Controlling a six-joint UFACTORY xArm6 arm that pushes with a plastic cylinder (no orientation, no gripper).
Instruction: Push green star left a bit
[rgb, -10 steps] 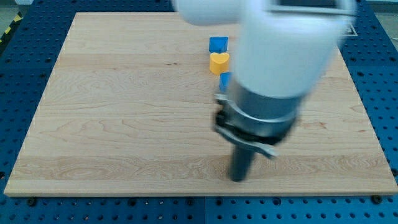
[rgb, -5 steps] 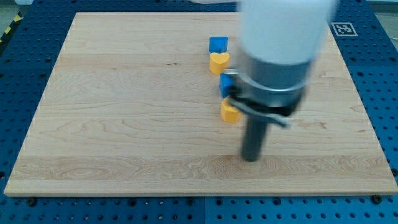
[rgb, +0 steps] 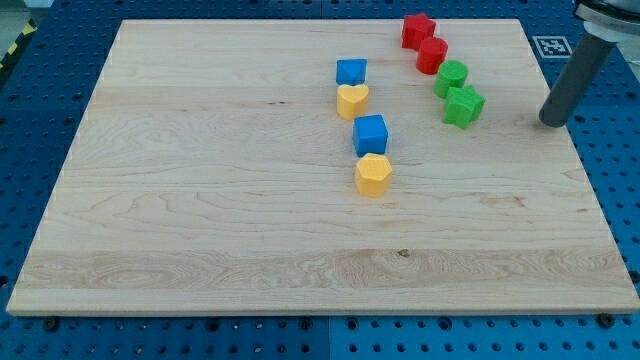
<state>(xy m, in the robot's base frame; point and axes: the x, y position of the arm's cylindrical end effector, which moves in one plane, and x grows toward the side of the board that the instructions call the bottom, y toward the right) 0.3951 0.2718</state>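
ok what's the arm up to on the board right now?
The arm's rod is set to nudge the green star toward the view's left. My tip rests on the board to the star's right, apart from it, so no contact yet. The star touches a green block just above it, with a red star and red block further up. Near the middle sit a blue block, yellow heart, blue cube and yellow block, all untouched.

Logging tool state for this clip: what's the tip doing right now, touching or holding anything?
My tip: no hand fitted, holds nothing; it rests on the board, apart from the green star, to that block's right in the view.
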